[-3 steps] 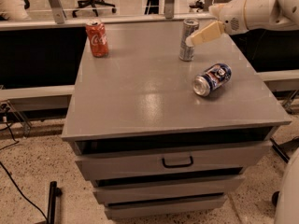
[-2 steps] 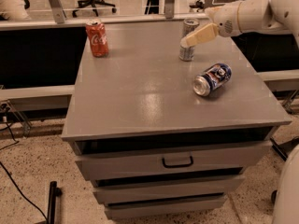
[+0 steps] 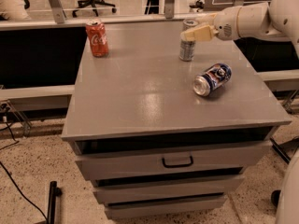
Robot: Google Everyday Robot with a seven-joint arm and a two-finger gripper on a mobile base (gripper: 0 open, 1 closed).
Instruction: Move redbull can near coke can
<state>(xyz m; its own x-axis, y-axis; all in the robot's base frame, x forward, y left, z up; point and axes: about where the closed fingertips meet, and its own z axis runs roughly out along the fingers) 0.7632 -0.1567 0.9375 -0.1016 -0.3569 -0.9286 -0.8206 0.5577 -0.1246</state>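
Redbull can (image 3: 187,50): we see it upright at the far right of the cabinet top, well apart from the coke can.
Gripper (image 3: 188,31): at the redbull can's upper part, reaching in from the right on a white arm (image 3: 252,17).
Jaws: we cannot tell whether they are spread or pinching the can.
Coke can (image 3: 97,38): upright near the far left corner.
Blue can (image 3: 213,79): on its side, near the redbull can, closer to us, silver end facing front-left.
Cabinet (image 3: 140,92): grey, with drawers below the top.
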